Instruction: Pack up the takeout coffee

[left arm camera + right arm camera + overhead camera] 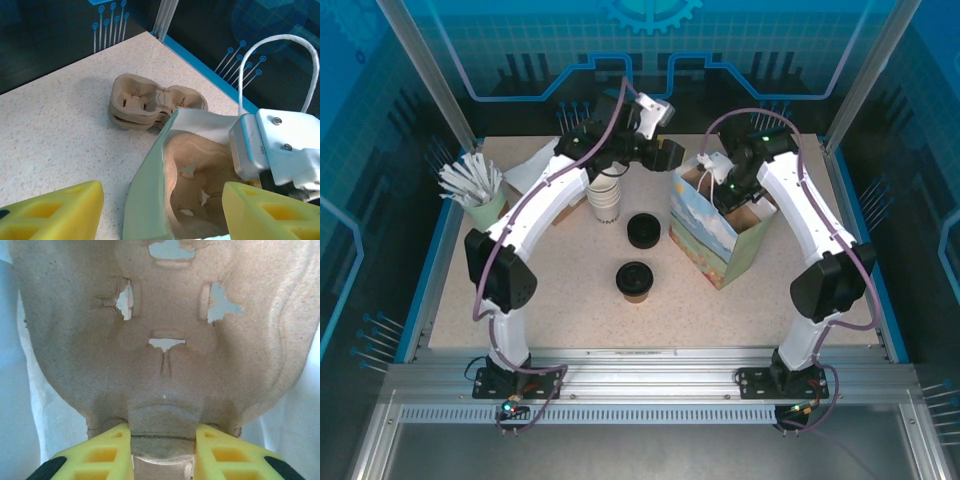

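1. Takeout coffee [634,280]: tan paper cup under a black lid. It stood upright on the table [560,310], near centre, left of the paper bag [703,240] and apart from both grippers; not yet packed.
2. Paper bag: stood open right of centre, with a moulded pulp cup carrier [165,340] inside.
3. Right gripper [162,452]: fingers clamped on the carrier's central rib, inside the bag's mouth.
4. Left gripper [161,215]: at the bag's rim, fingers spread apart, holding nothing.
5. Step, as judged: seating the carrier in the bag, ahead of loading the cup.
6. Next move, as judged: settle the carrier flat and let go. Then grasp the cup by its side below the lid, keep it upright, and lower it into a carrier well.
7. Surroundings: loose black lid [643,230] just beyond the coffee; stack of white paper cups [605,200] farther left; spare carriers [152,102] near the bag.
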`<state>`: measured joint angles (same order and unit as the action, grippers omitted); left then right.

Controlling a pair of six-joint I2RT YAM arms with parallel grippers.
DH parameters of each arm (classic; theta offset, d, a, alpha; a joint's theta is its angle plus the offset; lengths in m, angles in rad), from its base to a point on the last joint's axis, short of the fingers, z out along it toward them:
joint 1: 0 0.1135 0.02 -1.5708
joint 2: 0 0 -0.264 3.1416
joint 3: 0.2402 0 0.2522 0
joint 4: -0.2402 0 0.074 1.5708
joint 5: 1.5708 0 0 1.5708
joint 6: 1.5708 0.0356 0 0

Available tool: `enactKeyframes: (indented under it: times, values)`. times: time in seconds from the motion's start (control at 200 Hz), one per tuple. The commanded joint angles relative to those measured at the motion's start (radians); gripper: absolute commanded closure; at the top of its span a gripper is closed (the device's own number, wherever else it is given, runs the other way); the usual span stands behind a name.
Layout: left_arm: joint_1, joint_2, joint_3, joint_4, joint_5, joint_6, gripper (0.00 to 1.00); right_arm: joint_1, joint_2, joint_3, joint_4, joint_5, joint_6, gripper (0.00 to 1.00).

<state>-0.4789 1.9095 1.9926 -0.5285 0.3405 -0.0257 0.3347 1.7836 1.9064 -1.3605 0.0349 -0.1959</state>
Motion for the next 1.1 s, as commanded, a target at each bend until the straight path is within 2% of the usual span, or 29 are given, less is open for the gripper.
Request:
enactKeyframes:
  times: [0.0,0.245,0.39,0.79,0.98,1.095]
  values:
    - [0.021,-0.113,-0.116,0.075,-0.054,-0.051,0.34,0.009,0.011,-0.035,0.007,-0.024,0.007,0.71]
    - [0.022,-0.343,-0.431,0.239,-0.106,-0.134,0.33,0.017,0.007,-0.099,0.054,-0.028,0.021,0.71]
    - [0.022,-0.434,-0.553,0.29,-0.108,-0.172,0.33,0.017,0.017,-0.122,0.082,-0.03,0.027,0.7]
    - [0.02,-0.535,-0.689,0.309,-0.123,-0.193,0.32,0.017,0.003,-0.147,0.127,-0.064,0.034,0.69]
    - [0.004,-0.538,-0.723,0.388,0.033,-0.276,0.33,0.007,-0.009,-0.108,0.107,-0.07,0.031,0.69]
    - [-0.078,-0.534,-0.71,0.419,0.045,-0.29,0.33,0.006,-0.006,-0.107,0.106,-0.072,0.032,0.69]
